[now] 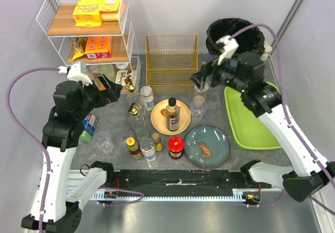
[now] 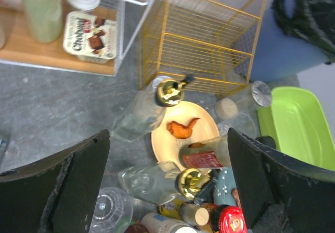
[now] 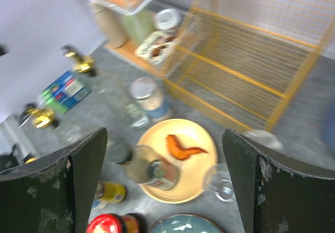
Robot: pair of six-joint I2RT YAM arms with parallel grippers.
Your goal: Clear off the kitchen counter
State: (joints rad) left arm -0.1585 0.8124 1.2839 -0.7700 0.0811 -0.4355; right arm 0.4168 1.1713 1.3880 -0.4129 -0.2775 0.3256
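Right now both arms are hovering over the clutter, apparently picking a first item. The left claw is hanging wide and empty above the gold-capped glass bottle. The right claw is gaping wide too, holding nothing, above the clear glass cups. The table, dark grey and stone-patterned, is lying under both arms, crowded across its middle. Probably best to be starting with a free-standing outer piece, dropping straight down with the fingers straddling a neck, since smooth glass is likely slipping under a skewed pinch. The sauce bottle is standing on the yellow plate beside a chicken wing, so it is blocking any plate lift. Jars and a red-lidded jar are packing in close to the blue plate, risking knock-overs. The lime-green tray, black bin, yellow wire basket and white wire rack are sitting around the edges.
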